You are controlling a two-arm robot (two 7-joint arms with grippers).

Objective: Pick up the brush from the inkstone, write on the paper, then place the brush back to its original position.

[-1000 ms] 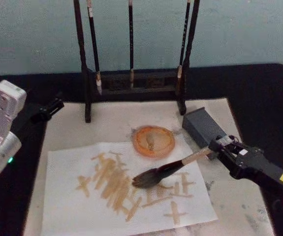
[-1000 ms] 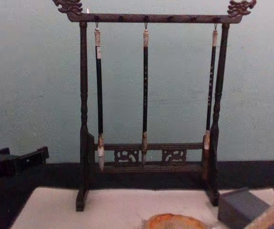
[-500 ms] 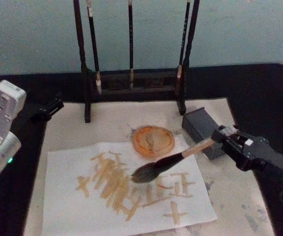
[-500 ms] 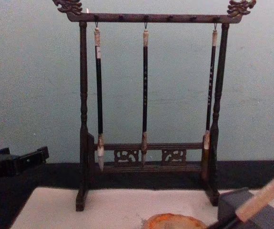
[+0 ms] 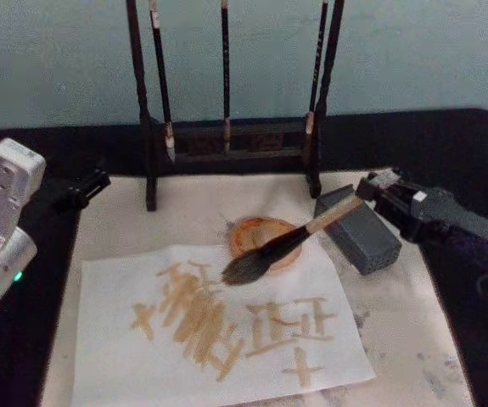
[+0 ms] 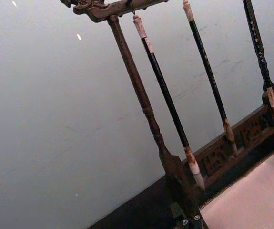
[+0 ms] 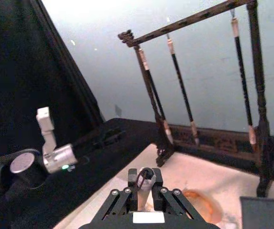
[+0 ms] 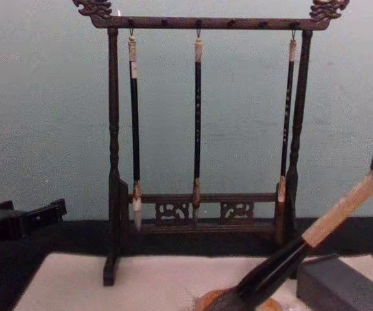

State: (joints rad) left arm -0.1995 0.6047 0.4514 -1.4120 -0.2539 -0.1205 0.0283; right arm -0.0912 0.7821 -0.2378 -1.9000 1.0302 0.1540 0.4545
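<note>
Plainly, the brush (image 5: pixel 288 243) is off the paper (image 5: pixel 120 360) and in the air. It slants down from the right gripper (image 5: pixel 369 193), whose fingers are closed on the top of the pale handle. The bushy head hangs low, about where the paper's far edge meets the near rim of the orange dish (image 5: pixel 248 231); whether the bristles touch either, I cannot tell. The handle passes above the grey block (image 5: pixel 369 244), which stands just beside the dish.

The sheet carries many tan strokes, so I judge the writing as good as done and the return to be the step in hand (a fresh dip in the dish is possible too). The next move calls for lowering the brush level onto its resting place without dragging the wet head across the sheet, and only then letting go.

By count there are one big brush, one sheet, one dish, one block, one rack (image 5: pixel 149 153) with three thin brushes (image 5: pixel 225 68) hanging from it, and one pale mat (image 5: pixel 188 212) on the black desk (image 5: pixel 456 144). The left gripper (image 5: pixel 81 188) sits parked at the mat's left edge, well apart from the work.
</note>
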